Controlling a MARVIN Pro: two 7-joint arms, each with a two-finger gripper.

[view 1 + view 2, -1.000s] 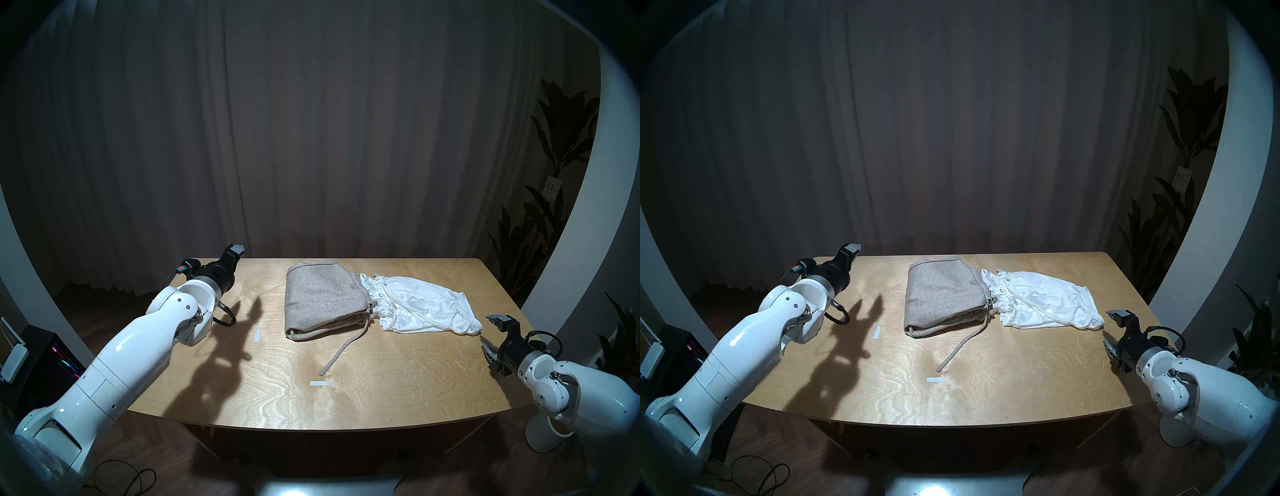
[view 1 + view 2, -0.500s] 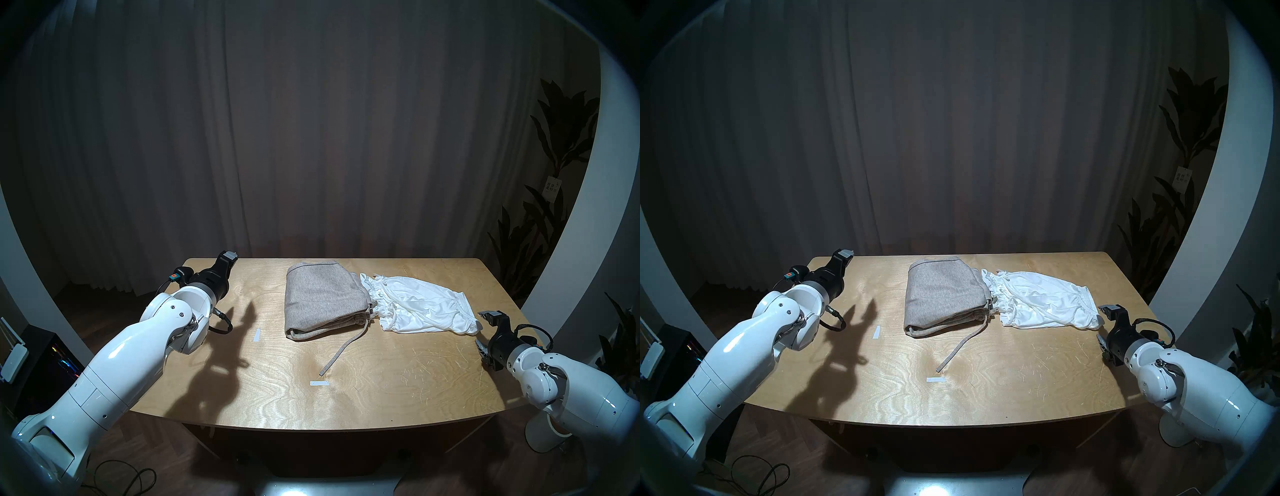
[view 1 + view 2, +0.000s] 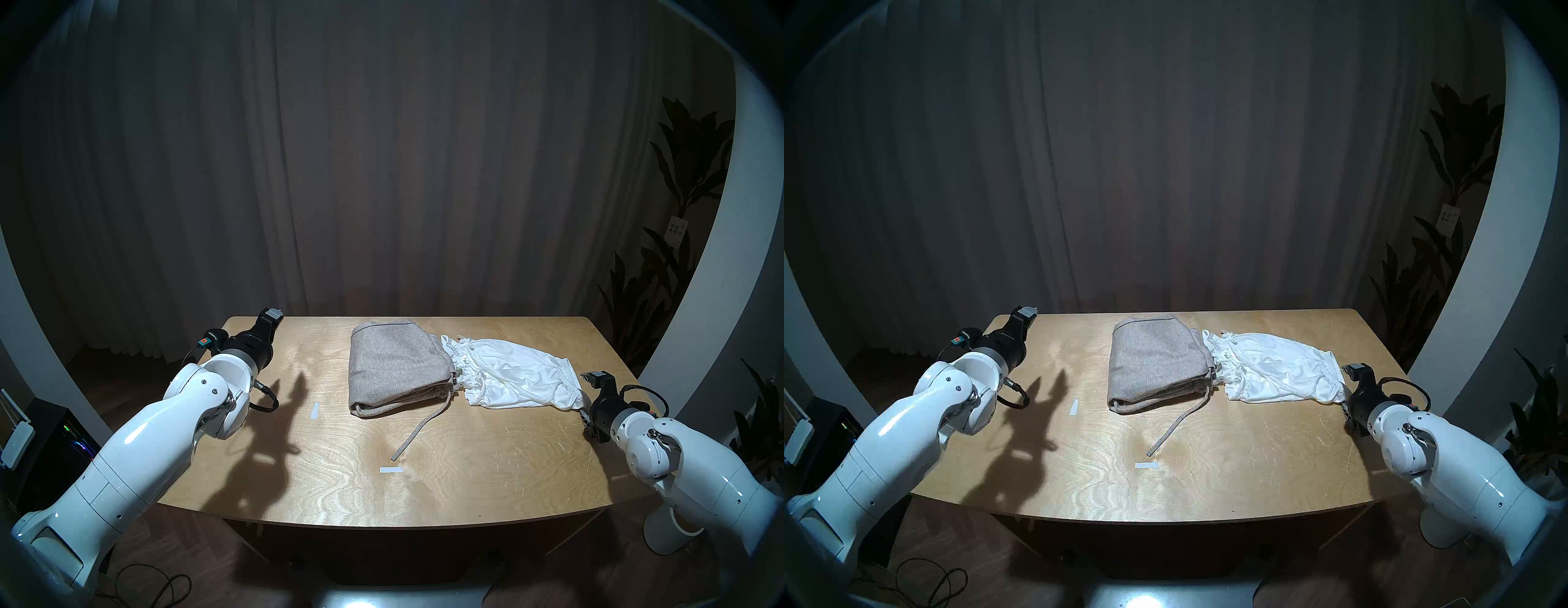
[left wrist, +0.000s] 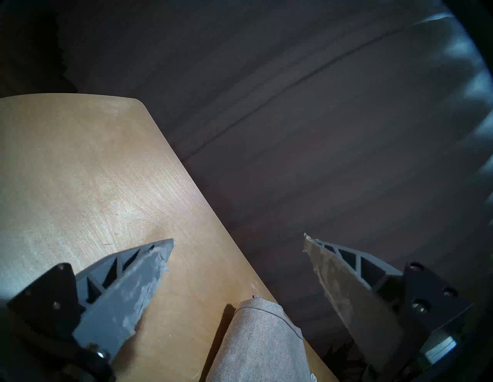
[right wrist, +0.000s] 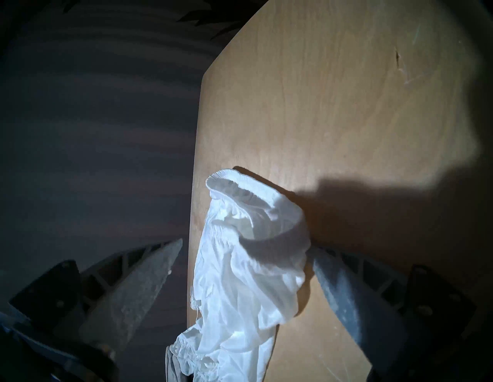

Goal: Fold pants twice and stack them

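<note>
Folded grey-beige pants (image 3: 1155, 365) touch white shorts (image 3: 1278, 373); right hand (image 3: 1350, 388) beside the shorts.

Folded pants (image 3: 396, 368) lie left of, touching, shorts (image 3: 515, 373).

Matt knit grey-beige pants (image 3: 396, 365) and sheeny white shorts (image 3: 515, 378) lie on a scratched, semi-gloss wooden table (image 3: 488, 467).

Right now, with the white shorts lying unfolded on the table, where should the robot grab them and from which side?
Judging by the pose, grip the white shorts at the gathered elastic edge on their right end, coming in low from the table's right side. That thick band faces the open right end effector, whose fingers already sit on either side of it. The ruffled left end touches the grey-beige pants.
</note>
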